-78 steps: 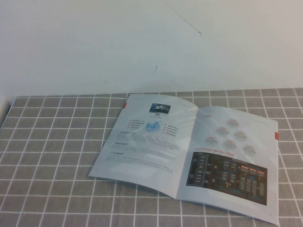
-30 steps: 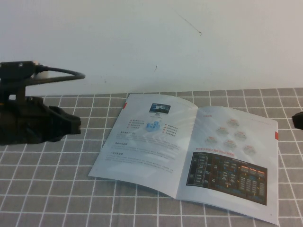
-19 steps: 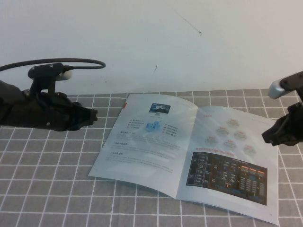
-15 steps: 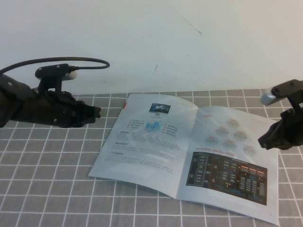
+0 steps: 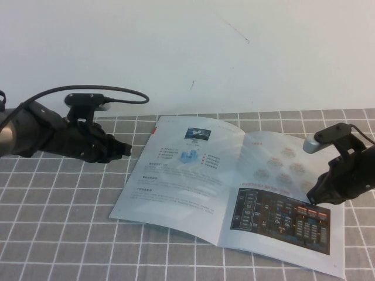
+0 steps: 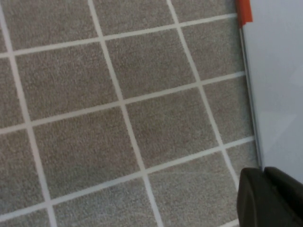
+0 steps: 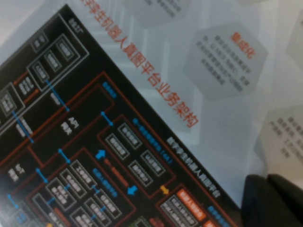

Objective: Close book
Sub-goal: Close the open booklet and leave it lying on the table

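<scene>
I log a glossy paper booklet (image 5: 193,175) open flat on the grey checked table (image 5: 58,222); left hand (image 5: 124,150) pressed together beside it, right hand (image 5: 312,198) likewise over its right page.

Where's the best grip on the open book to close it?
Probably the book at its left page's outer edge, from the left: it lies flat, that edge free. The left gripper is beside it; the right gripper is over the right page.

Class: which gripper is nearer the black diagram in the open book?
Right. The right gripper hangs over the book at the far edge of the black diagram; the left gripper is off it, over the checked cloth beside the opposite page.
</scene>
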